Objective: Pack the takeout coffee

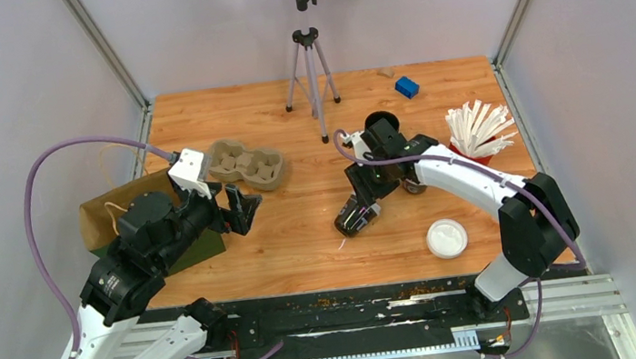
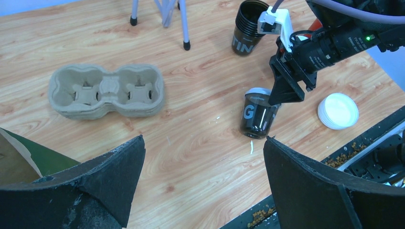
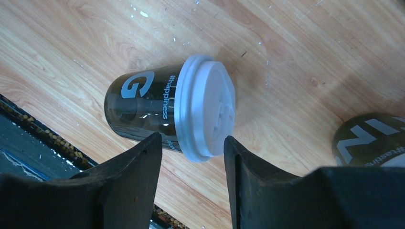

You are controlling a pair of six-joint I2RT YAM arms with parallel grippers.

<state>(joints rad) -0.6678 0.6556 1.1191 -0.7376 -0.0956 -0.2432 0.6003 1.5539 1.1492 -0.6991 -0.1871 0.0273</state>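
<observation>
Loose lid (image 1: 446,239), cup stack (image 1: 381,126) and tripod (image 1: 310,61) surround the toppled lidded cup (image 1: 357,217).

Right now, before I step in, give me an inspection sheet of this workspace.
Surface: wooden table, crumbs on the near black strip.
Job's things: one lidded cup lying on its side; pulp carrier empty; paper bag at left.
Clutter: stack of lidless cups, loose white lid, red tub of white sticks, blue block.
Pincers: left pincer wide open, empty; right pincer straddling the cup's lid, contact unclear.
Cables: purple cable looping along each arm.
Surroundings: tripod at the back, pale walls.
</observation>
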